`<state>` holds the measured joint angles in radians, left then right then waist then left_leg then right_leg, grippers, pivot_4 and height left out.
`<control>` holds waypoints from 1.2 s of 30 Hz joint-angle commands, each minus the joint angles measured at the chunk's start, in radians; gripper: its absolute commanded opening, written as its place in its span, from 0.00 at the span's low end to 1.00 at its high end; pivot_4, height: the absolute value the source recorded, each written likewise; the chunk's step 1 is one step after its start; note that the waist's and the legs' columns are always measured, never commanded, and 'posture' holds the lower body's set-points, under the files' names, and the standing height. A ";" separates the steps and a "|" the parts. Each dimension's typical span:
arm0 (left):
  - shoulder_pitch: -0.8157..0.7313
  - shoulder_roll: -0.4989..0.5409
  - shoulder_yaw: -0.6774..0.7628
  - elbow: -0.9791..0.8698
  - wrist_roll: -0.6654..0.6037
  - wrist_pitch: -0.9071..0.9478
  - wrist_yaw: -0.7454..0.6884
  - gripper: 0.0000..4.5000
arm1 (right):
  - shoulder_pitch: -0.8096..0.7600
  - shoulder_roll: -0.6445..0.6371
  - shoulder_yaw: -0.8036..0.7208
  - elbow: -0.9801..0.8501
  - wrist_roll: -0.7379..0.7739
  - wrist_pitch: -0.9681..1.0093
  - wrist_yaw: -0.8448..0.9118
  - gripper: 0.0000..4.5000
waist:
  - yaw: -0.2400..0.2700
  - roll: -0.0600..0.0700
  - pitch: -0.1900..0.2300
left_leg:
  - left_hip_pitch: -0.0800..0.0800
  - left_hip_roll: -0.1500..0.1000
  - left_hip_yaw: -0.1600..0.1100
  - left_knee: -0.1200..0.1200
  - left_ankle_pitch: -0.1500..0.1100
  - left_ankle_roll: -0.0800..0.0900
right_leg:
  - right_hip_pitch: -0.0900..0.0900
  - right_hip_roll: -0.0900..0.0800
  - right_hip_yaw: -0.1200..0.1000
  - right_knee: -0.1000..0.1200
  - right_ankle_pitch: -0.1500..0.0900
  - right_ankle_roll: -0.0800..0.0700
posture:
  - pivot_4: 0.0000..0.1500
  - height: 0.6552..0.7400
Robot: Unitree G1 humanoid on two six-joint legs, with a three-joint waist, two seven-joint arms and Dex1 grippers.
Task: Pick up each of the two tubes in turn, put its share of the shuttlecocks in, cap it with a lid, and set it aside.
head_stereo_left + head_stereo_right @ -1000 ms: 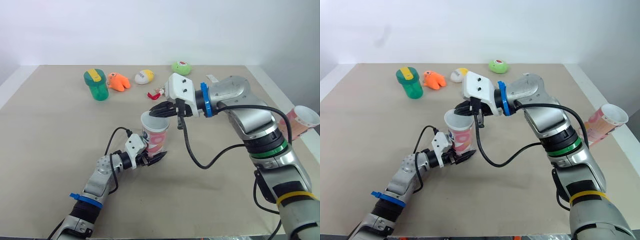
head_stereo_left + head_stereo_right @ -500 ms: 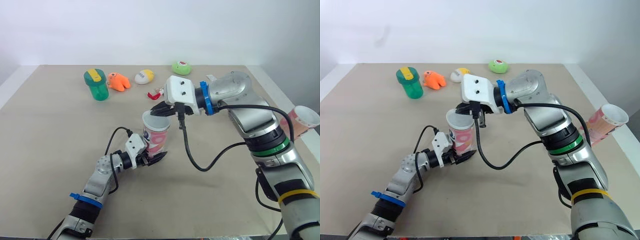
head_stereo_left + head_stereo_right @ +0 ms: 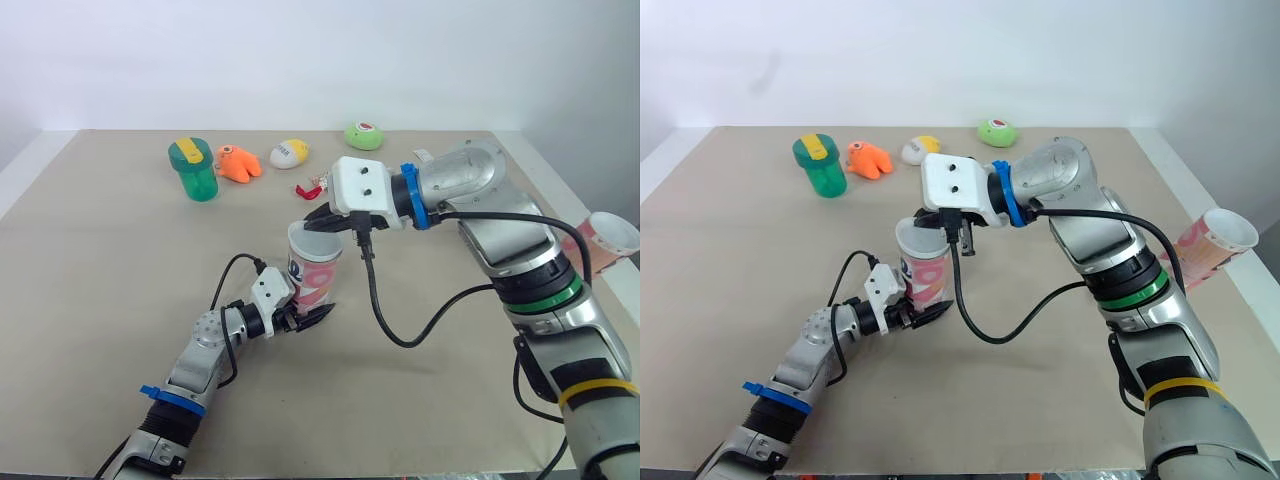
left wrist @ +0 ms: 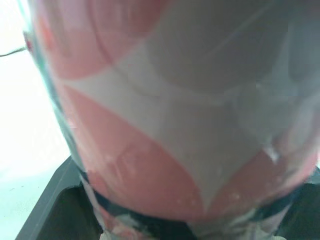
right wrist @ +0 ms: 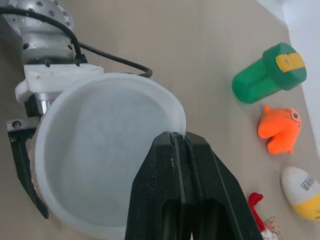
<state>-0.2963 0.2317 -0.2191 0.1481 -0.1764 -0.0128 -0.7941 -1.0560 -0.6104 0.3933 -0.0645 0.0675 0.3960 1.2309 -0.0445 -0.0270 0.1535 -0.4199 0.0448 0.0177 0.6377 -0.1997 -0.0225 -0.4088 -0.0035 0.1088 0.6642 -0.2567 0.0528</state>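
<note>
A pink-and-white tube (image 3: 314, 276) stands upright at the table's middle, and its wall fills the left wrist view (image 4: 170, 125). My left gripper (image 3: 304, 314) is shut on its lower part from the near-left side. My right gripper (image 3: 318, 222) hovers at the tube's top, its black fingers (image 5: 175, 165) pressed shut together at the far edge of the white rim (image 5: 107, 150). Nothing shows between those fingers. I cannot tell whether the pale top is a lid or the open mouth. A second pink tube (image 3: 1210, 243) lies tilted at the table's right edge.
Along the far side sit a green bottle with a yellow cap (image 3: 193, 168), an orange toy (image 3: 238, 162), a white-and-yellow egg shape (image 3: 288, 153), a green round piece (image 3: 363, 134) and a small red item (image 3: 310, 188). My right arm's black cable (image 3: 385, 300) hangs beside the tube.
The right gripper and the tube's top have edged slightly to the right. The left gripper keeps its hold.
</note>
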 commanded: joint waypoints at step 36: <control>0.026 0.006 -0.024 0.044 0.019 0.031 -0.012 0.77 | -0.034 0.013 -0.075 -0.030 0.033 0.072 -0.009 0.04 | 0.000 0.000 0.000 | 0.001 0.000 0.000 -0.001 0.000 0.000 | 0.000 0.000 -0.001 0.000 -0.001 -0.001 | 1.00 1.00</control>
<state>-0.2953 0.2338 -0.2187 0.1487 -0.1774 -0.0130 -0.8004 -1.0541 -0.5931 0.3632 -0.0820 0.0928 0.4776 1.2311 -0.0448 -0.0268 0.1537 -0.4192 0.0453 0.0177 0.6365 -0.1997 -0.0225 -0.4090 -0.0037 0.1078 0.6641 -0.2580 0.0522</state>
